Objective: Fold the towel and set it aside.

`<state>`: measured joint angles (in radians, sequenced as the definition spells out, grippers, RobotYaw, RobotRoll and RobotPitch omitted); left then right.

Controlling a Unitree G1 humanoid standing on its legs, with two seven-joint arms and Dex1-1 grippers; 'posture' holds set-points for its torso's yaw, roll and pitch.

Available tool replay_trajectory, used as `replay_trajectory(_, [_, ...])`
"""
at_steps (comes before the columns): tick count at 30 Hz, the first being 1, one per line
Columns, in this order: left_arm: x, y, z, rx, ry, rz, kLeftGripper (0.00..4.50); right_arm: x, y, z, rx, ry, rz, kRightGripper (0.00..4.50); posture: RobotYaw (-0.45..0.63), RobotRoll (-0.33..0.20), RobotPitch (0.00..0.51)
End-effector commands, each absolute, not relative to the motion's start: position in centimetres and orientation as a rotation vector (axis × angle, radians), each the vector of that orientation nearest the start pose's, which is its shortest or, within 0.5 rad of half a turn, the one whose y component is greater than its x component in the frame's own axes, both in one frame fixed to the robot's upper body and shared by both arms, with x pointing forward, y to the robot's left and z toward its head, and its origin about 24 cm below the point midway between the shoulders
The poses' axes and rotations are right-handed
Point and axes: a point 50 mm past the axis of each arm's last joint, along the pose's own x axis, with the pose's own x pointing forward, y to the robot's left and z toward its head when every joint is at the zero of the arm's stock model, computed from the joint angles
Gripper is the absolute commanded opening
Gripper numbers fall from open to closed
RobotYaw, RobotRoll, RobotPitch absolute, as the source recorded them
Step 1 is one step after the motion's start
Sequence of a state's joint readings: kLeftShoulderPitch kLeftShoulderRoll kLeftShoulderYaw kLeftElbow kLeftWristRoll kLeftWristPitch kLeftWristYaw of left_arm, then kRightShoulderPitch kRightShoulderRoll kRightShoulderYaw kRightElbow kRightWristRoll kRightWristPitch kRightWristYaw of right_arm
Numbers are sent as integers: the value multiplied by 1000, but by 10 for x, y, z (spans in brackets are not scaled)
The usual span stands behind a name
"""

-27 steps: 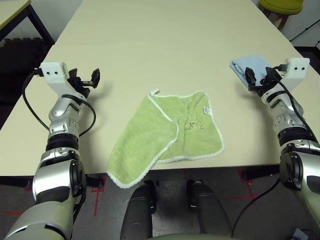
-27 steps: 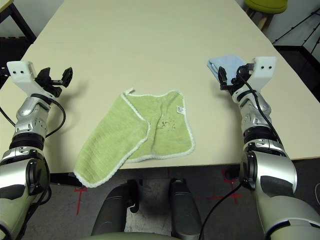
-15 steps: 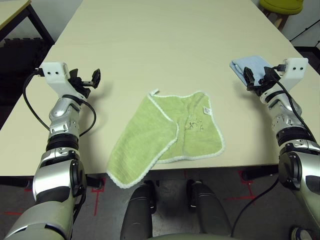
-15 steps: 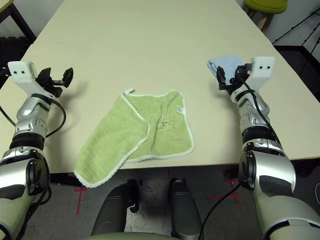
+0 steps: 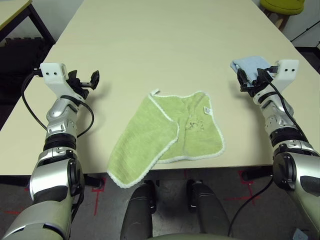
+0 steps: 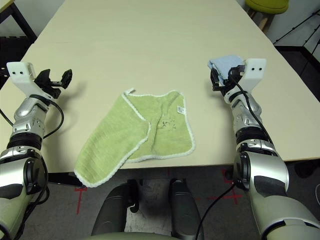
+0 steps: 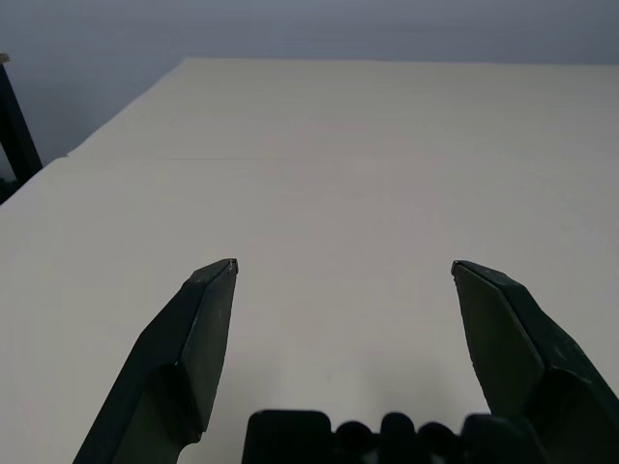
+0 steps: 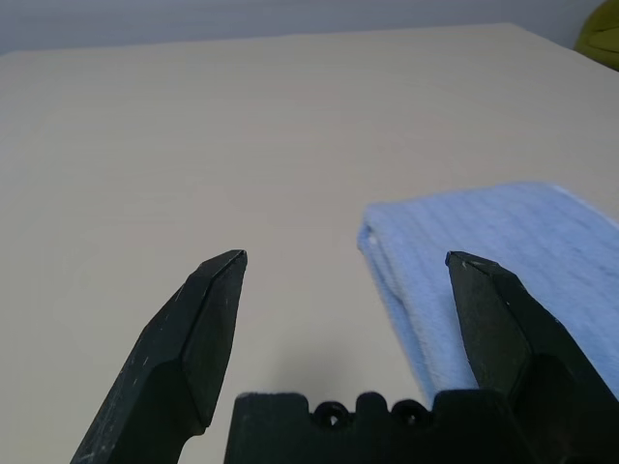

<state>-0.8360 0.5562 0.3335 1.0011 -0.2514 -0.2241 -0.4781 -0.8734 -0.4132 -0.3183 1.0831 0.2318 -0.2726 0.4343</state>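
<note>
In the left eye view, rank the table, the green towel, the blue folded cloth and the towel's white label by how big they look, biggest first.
1. table
2. green towel
3. blue folded cloth, partly hidden behind the right gripper, so its full extent is unsure
4. white label

Towel [image 6: 137, 132] rumpled on the table [image 6: 150, 45].
Both grippers, left [image 6: 56, 78] and right [image 6: 216, 80], hover open at either side.

Wide cream table [image 5: 165, 45], yellow-green stool [image 5: 281, 6] behind, red-taped grey floor [image 5: 97, 197] below.
</note>
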Motion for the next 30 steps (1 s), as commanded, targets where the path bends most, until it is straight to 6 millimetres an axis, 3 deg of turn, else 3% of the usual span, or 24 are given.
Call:
replay_trajectory(1, [368,294,162,4,-207,-178,4500,378,-269,139,38,-186,85,4470,11,0,177])
replay_trajectory(7, [359,268,172,23,-142,-721,4500,377,-275,148,13,-203,114,4470,-3,0,185])
replay_trajectory(13, [348,267,179,155,-22,-1016,4500,378,-271,155,-37,-194,211,4470,-5,0,192])
replay_trajectory(22, [340,270,176,352,19,-1122,4500,386,-251,176,-175,-114,463,4470,3,0,192])
replay_trajectory(30, [337,271,174,351,12,-1145,4500,390,-238,187,-292,106,705,4470,5,0,196])
